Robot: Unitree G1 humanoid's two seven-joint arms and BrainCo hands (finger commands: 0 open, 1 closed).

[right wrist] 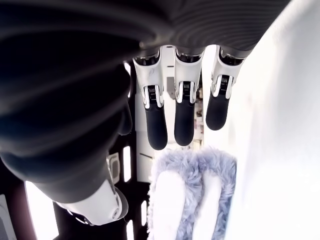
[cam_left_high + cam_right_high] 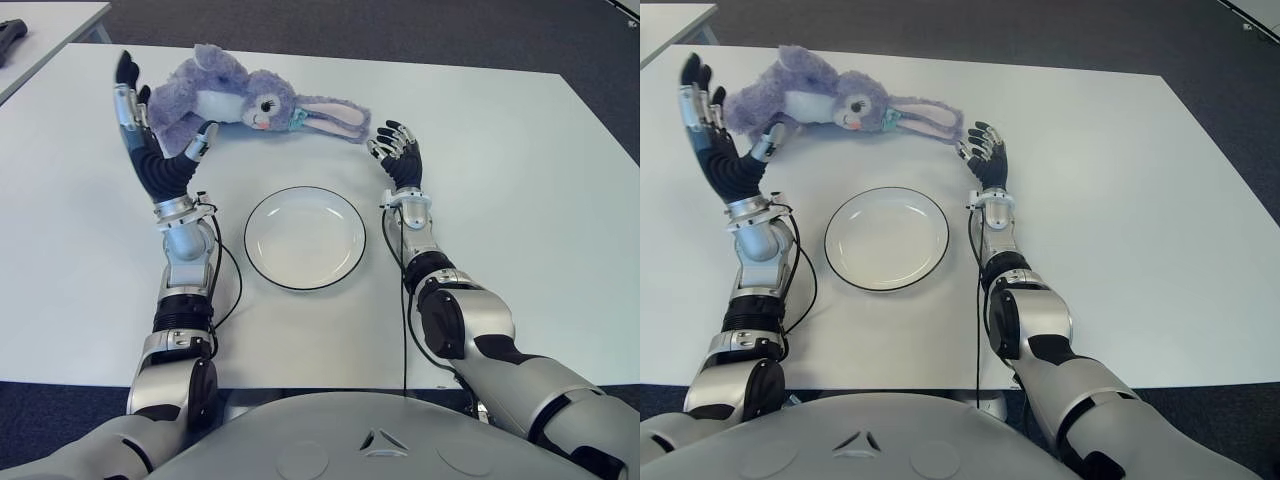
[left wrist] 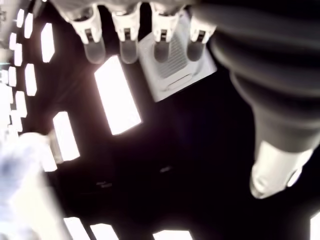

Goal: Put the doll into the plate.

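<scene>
A purple plush bunny doll (image 2: 235, 98) lies on its side at the back of the white table (image 2: 520, 200), its long ears (image 1: 192, 195) stretched toward my right. A white plate (image 2: 305, 237) with a dark rim sits nearer to me, between my two arms, with nothing in it. My left hand (image 2: 150, 150) is raised at the doll's left end, open, fingers spread upward and thumb (image 2: 205, 138) clear of the doll. My right hand (image 2: 397, 150) is open just beside the ear tips, its fingers (image 1: 184, 120) partly curled and holding nothing.
A second table (image 2: 45, 30) stands at the far left with a dark object (image 2: 12, 35) on it. Dark carpet (image 2: 400, 25) lies beyond the table's far edge. Bare tabletop extends to the right of my right arm.
</scene>
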